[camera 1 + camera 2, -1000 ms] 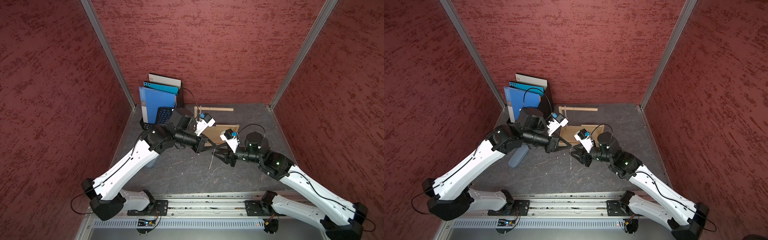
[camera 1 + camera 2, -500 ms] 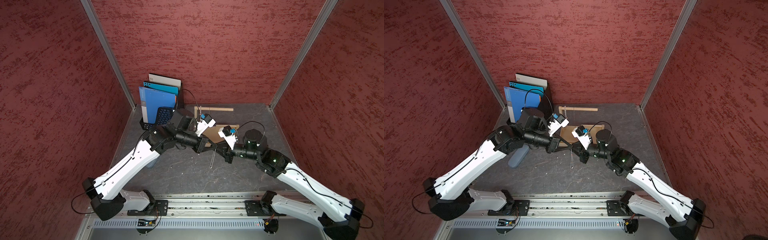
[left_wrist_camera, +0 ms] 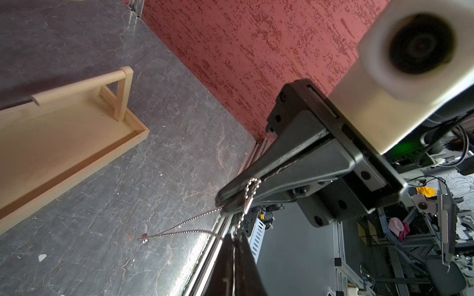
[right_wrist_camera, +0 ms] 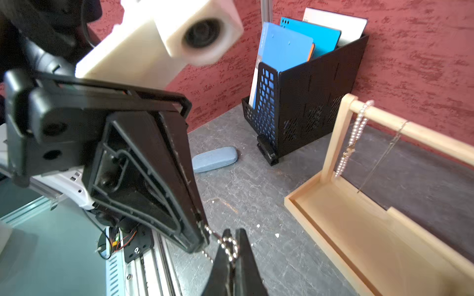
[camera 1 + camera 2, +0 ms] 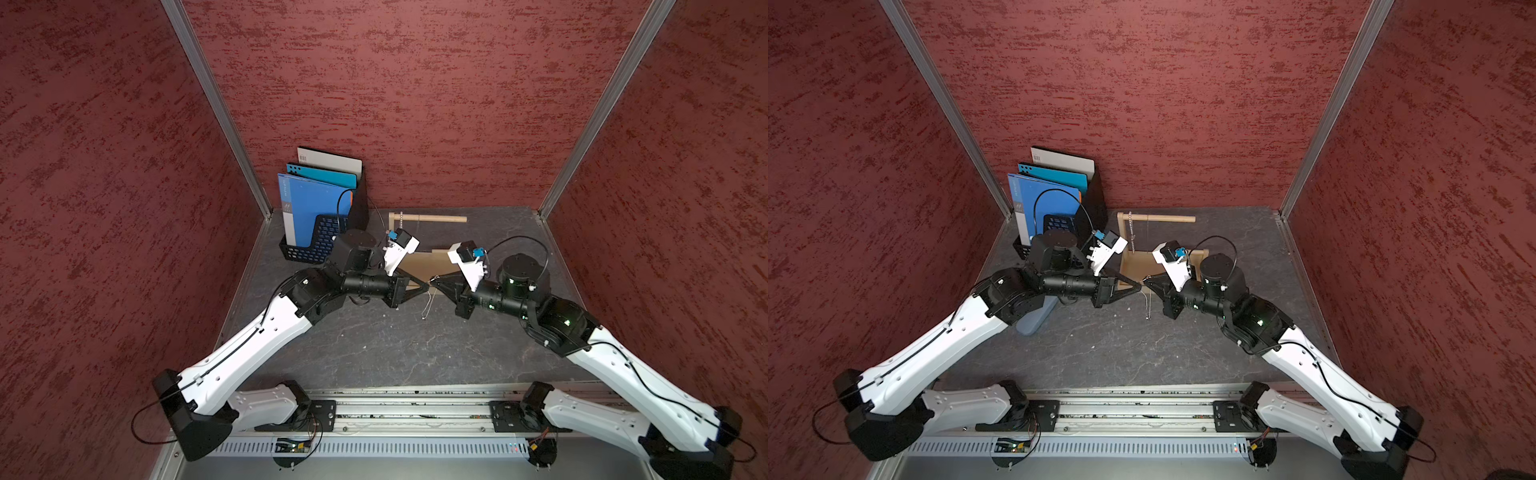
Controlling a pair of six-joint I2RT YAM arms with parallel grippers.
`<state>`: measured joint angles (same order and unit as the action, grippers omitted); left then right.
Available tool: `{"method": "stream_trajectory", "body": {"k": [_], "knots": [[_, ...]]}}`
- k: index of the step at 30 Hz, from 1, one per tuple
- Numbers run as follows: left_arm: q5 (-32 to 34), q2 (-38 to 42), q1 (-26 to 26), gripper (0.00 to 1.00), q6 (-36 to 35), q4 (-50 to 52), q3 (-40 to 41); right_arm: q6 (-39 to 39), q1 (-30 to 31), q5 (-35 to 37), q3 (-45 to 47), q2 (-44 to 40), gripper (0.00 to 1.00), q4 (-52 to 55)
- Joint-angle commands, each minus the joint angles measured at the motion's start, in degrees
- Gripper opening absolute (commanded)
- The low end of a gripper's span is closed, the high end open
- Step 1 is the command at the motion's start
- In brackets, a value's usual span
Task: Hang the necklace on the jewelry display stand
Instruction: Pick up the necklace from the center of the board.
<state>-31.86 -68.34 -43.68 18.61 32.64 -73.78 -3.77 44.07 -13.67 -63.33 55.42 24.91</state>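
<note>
In both top views the left end effector (image 5: 424,286) and right end effector (image 5: 436,283) meet tip to tip above the tabletop (image 5: 395,345), just in front of the stand (image 5: 440,218) and its tray's front edge. The necklace (image 5: 427,305) hangs between them, its loop ending well above the tabletop. A broad stretch of grey tabletop lies open between the tips and the front rail. In a top view, the file rack (image 5: 1096,208) fills the back left corner beside the stand's tall post, and a blue case (image 5: 1034,322) lies under the left arm.

In the left wrist view the right end effector (image 3: 225,198) is pressed together on a small loop of the necklace (image 3: 179,229). The chain also runs into the narrow slit of the left end effector (image 3: 232,238), whose fingers sit closed on it. The stand's tray rim (image 3: 77,166) lies apart from the chain, with bare tabletop (image 3: 166,128) between it and the wall.

In the right wrist view both end effectors (image 4: 202,241) (image 4: 233,233) nip the chain (image 4: 229,246) close to each other. On the stand (image 4: 333,138), a pearl strand (image 4: 356,135) hangs beside the post and a thin chain (image 4: 384,156) farther along the dowel. The tray's near corner stands clear of the tips.
</note>
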Motion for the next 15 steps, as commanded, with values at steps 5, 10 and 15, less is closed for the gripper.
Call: {"method": "stream_trajectory", "body": {"k": [5, 10, 15], "knots": [[6.2, -0.6, -0.4, 0.39, 0.3, -6.2, 3.4, 1.3, -0.5, 5.4, -6.8, 2.1, 0.0, 5.0], [7.3, -1.5, -0.4, 0.42, -0.1, -10.4, 4.4, 2.0, -0.5, 5.7, -8.5, 3.2, 0.0, 6.5], [7.2, -3.0, -1.4, 0.44, -1.0, -14.0, 4.0, 2.1, -0.5, 5.7, -9.3, 3.9, 0.0, 7.4]]}}
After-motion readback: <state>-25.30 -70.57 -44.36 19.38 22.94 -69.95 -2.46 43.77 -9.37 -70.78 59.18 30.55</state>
